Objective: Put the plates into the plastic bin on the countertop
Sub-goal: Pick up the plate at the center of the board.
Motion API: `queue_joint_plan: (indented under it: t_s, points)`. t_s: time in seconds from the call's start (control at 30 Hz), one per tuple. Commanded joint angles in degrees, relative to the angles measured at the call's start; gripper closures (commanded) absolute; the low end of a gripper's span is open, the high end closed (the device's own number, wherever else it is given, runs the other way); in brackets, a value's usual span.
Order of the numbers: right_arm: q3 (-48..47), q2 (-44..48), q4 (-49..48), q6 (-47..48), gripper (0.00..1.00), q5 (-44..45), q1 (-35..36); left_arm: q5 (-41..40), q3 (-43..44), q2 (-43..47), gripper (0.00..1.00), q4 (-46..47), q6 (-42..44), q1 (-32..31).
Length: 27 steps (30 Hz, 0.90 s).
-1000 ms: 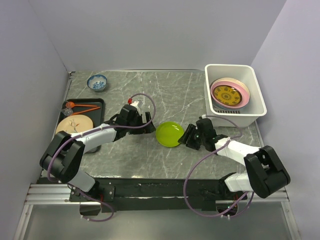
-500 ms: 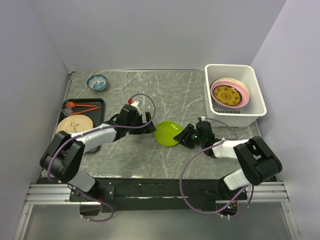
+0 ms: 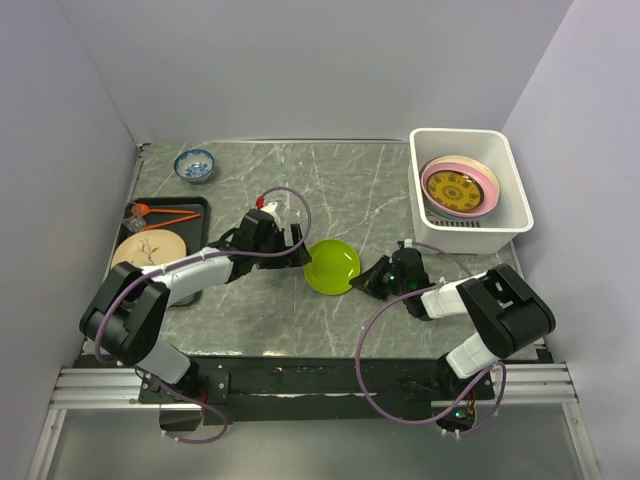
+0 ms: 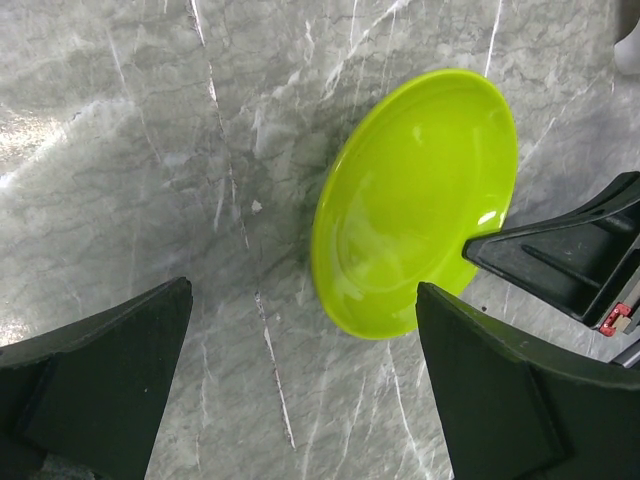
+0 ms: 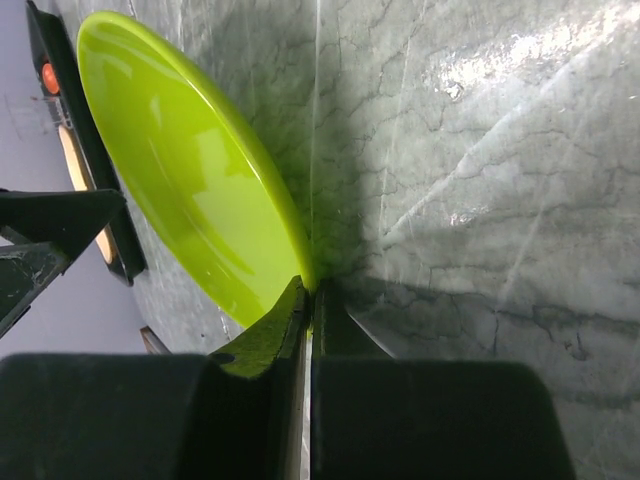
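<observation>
Green plate (image 3: 332, 267): glossy lime, plain, round with a shallow raised rim, no pattern. It sits on the countertop (image 3: 350, 190) tilted, one side lifted, with a dark shadow under it. Right gripper (image 5: 308, 300): fingers pressed together, pinching the plate's rim right at their tips; the rest of the plate fans out ahead of it and to its left. Left gripper (image 4: 305, 300): fingers spread wide, holding nothing, with the plate just ahead of it and towards its right finger, not touching. Plastic bin (image 3: 515, 205) is well apart behind the right gripper, holding a pink plate (image 3: 488, 180) with a yellow-patterned plate (image 3: 458, 190) on top.

Versus a second ago: the right gripper's fingers were partly apart at the plate's edge and are now clamped. The plate has slid a little towards the left gripper and looks more tipped. The right forearm has swung in lower. The left arm is unchanged.
</observation>
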<state>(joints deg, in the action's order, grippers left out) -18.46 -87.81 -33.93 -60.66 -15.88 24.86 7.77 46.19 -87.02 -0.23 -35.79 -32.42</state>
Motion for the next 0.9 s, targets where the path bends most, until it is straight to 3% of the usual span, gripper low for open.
queue_joint_plan:
  t_s: [0.0,0.37,0.57,0.87]
  points:
    - [0.5,-1.0,0.5,0.5,1.00,1.2,0.4,-1.1,0.0,1.9,0.01,0.8,-0.2,0.3]
    - [-3.8,1.2,5.0,2.0,1.00,1.2,0.4,-3.9,-1.7,9.7,0.01,-1.2,-0.7,1.3]
    - [-4.7,1.6,5.0,1.8,1.00,0.6,0.4,-0.5,-3.6,11.2,0.01,3.3,-3.3,3.7]
    - [-4.8,12.3,12.7,3.0,1.00,3.4,0.3,2.9,-4.2,8.5,0.01,8.0,-5.4,6.8]
